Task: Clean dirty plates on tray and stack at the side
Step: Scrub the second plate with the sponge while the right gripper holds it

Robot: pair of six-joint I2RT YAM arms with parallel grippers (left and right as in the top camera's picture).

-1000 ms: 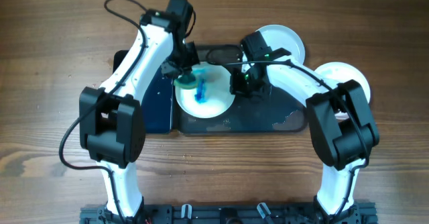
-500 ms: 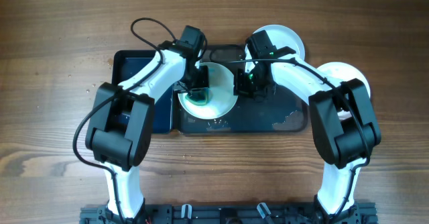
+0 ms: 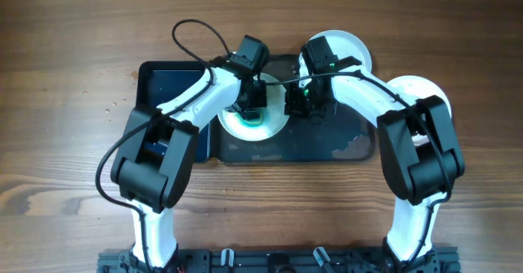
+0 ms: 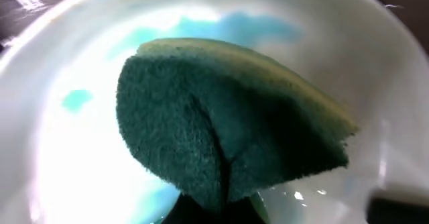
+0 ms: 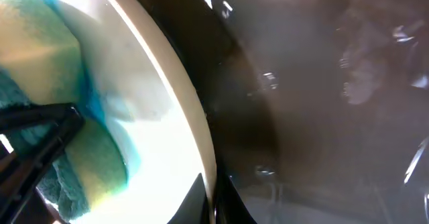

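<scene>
A white plate [image 3: 274,126] with pale blue smears lies at the left end of the dark grey tray [image 3: 343,138]. My left gripper [image 3: 252,108] is shut on a green sponge [image 4: 228,117] and presses it onto the plate [image 4: 80,150]. My right gripper [image 3: 296,103] is shut on the plate's right rim [image 5: 198,110], one finger inside and one outside. Two more white plates sit off the tray: one [image 3: 353,51] behind it and one [image 3: 418,87] at the right, partly hidden by the right arm.
A narrower black tub [image 3: 167,85] stands left of the tray, under my left arm. Wet patches [image 3: 353,146] show on the tray's right half. Wooden table [image 3: 65,60] lies all around.
My left gripper has moved right and back across the plate with the sponge. The bright blue smear at the plate's centre has spread into paler patches. The right gripper has held still on the rim.
</scene>
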